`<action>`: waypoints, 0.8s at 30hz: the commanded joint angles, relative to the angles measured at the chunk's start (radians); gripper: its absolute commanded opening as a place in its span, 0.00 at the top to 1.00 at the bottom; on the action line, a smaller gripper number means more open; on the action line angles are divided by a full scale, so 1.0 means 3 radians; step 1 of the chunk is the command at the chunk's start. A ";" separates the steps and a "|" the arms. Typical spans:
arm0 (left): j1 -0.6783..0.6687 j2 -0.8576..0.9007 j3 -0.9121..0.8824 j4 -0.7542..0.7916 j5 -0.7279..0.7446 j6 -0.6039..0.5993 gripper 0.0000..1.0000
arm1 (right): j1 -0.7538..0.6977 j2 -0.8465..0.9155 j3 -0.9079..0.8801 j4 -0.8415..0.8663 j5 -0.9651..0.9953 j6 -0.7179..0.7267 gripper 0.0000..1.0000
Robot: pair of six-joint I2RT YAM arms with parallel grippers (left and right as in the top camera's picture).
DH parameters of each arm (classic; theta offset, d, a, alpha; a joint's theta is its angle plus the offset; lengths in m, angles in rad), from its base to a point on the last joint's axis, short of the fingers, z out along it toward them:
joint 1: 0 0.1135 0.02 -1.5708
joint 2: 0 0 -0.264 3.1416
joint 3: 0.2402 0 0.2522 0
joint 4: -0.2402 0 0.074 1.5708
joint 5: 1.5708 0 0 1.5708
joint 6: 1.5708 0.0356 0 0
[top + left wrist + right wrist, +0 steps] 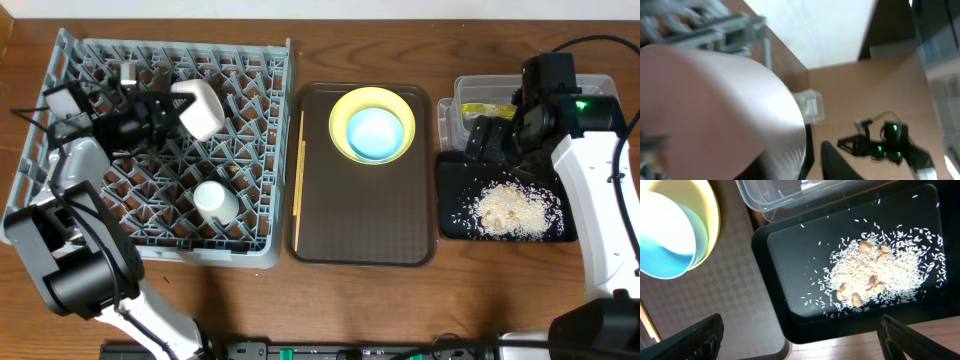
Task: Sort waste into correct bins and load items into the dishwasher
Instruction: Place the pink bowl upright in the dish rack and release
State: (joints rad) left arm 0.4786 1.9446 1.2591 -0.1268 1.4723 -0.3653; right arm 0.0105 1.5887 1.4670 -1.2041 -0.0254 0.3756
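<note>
A brown serving tray [368, 212] lies flat on the wooden table [400, 303].

Grey rack [255, 150] with diagonal grid pattern; white bowl [200, 108], white cup [215, 201]. Yellow plate [337, 120], light-blue bowl [376, 134], brown tray [365, 215]. Black tray [455, 195] speckled with whitish rice [510, 208].

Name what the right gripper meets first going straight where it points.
Probably the black tray, its bare part beside the rice scraps; the open right gripper points down at it, height unclear.
</note>
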 commanded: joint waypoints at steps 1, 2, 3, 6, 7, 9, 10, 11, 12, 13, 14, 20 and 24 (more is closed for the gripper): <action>0.0156 0.0062 0.0031 -0.0017 -0.0268 0.0014 0.58 | -0.0011 0.0000 0.0017 -0.0004 0.0043 0.0043 0.04; 0.0198 0.0062 0.0031 -0.0022 -0.0336 0.0014 0.55 | -0.0011 -0.0001 0.0017 -0.0006 0.0043 0.0043 0.04; 0.0226 0.0062 0.0031 -0.0022 -0.0369 0.0014 0.53 | -0.0011 0.0000 0.0017 -0.0011 0.0043 0.0045 0.04; 0.0300 0.0062 0.0031 -0.0022 -0.0412 0.0014 0.44 | -0.0011 0.0000 0.0017 -0.0014 0.0043 0.0045 0.04; 0.0315 0.0062 0.0031 -0.0022 -0.0413 0.0014 0.42 | -0.0011 -0.0001 0.0017 -0.0014 0.0043 0.0045 0.05; 0.0388 0.0062 0.0031 -0.0023 -0.0413 0.0014 0.29 | -0.0011 -0.0001 0.0017 -0.0014 0.0031 0.0045 0.05; 0.0407 0.0062 0.0031 -0.0024 -0.0423 0.0014 0.26 | -0.0011 -0.0001 0.0017 -0.0014 0.0023 0.0045 0.04; 0.0429 0.0062 0.0031 -0.0057 -0.0470 0.0014 0.22 | -0.0011 -0.0001 0.0017 -0.0013 0.0018 0.0045 0.05; 0.0446 0.0062 0.0031 -0.0104 -0.0540 0.0015 0.21 | -0.0011 -0.0001 0.0017 -0.0013 0.0018 0.0045 0.05; 0.0462 0.0062 0.0031 -0.0154 -0.0603 0.0017 0.19 | -0.0011 0.0000 0.0017 -0.0014 0.0017 0.0045 0.05; 0.0477 0.0062 0.0031 -0.0212 -0.0685 0.0018 0.18 | -0.0011 0.0000 0.0017 -0.0014 0.0017 0.0045 0.05; 0.0584 -0.0006 0.0031 -0.0322 -0.0778 0.0072 0.12 | -0.0011 -0.0001 0.0017 -0.0043 0.0017 0.0043 0.05; 0.0613 -0.0301 0.0031 -0.0348 -0.0973 0.0064 0.11 | -0.0013 -0.0001 0.0017 -0.0056 0.0019 0.0038 0.01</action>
State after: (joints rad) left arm 0.6529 1.9491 1.2591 -0.2291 1.2343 -0.3622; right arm 0.0105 1.5887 1.4670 -1.2163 -0.0257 0.3759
